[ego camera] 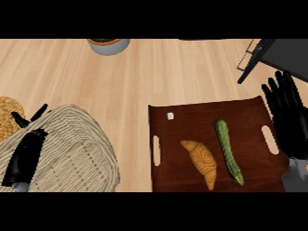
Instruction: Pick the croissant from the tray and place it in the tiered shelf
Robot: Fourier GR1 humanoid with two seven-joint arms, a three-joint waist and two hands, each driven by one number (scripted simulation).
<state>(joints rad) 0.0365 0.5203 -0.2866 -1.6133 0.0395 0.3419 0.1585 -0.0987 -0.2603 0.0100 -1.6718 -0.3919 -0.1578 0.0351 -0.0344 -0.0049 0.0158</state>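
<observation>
Nearest, a croissant (202, 163) lies untouched on a dark tray (196, 122), just left of a cucumber (228, 151). It is probably light, flaky and easily crushed, so take it across its thick middle. The right hand (291, 115) is beside the tray with its fingers straight. The left hand (27, 153) rests open at the left. Farthest is the tiered shelf (283, 52).

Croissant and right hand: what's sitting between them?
In the head view, a green cucumber lies on the tray between the croissant and the right hand.

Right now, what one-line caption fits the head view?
Croissant and cucumber lie on the brown tray; open right hand beside it.
</observation>
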